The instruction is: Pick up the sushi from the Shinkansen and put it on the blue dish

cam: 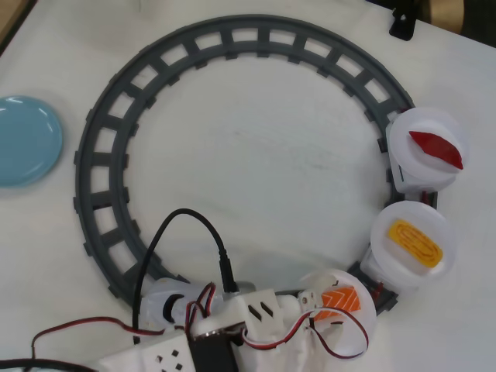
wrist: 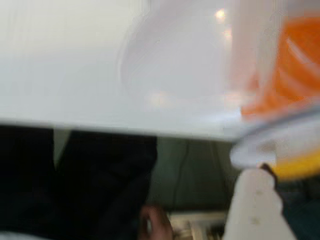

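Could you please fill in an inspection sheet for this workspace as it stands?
Surface: white table, bare inside the grey track.
Job's things: orange striped sushi on a white plate beside the end effector; blue dish empty at the overhead view's left edge.
Clutter: red piece and yellow piece, each on its own white plate.
End effector: at the sushi; open or shut cannot be told.
Cables: black cable and red wires over the arm.
Surroundings: wrist view blurred; dark shapes below the table edge.
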`<state>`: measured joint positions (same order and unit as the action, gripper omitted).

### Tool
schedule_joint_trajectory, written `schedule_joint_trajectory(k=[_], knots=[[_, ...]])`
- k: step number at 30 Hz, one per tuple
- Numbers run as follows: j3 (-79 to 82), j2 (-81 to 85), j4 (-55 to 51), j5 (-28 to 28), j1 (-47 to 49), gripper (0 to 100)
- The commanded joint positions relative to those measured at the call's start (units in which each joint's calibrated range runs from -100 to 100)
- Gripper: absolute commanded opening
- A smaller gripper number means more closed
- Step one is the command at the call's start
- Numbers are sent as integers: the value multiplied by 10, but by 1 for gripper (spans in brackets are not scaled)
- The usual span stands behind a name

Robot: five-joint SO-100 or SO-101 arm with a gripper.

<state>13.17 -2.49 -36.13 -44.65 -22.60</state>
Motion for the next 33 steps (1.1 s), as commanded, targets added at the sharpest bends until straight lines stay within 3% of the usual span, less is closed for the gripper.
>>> schedule_joint_trajectory(k=[1,19,23,33], knots=[[-29,-5,1,10,2,20],[31,-6,-59,43,16,19],[44,-1,-59,80,38,3],[-44,122,-94,136,82,3]])
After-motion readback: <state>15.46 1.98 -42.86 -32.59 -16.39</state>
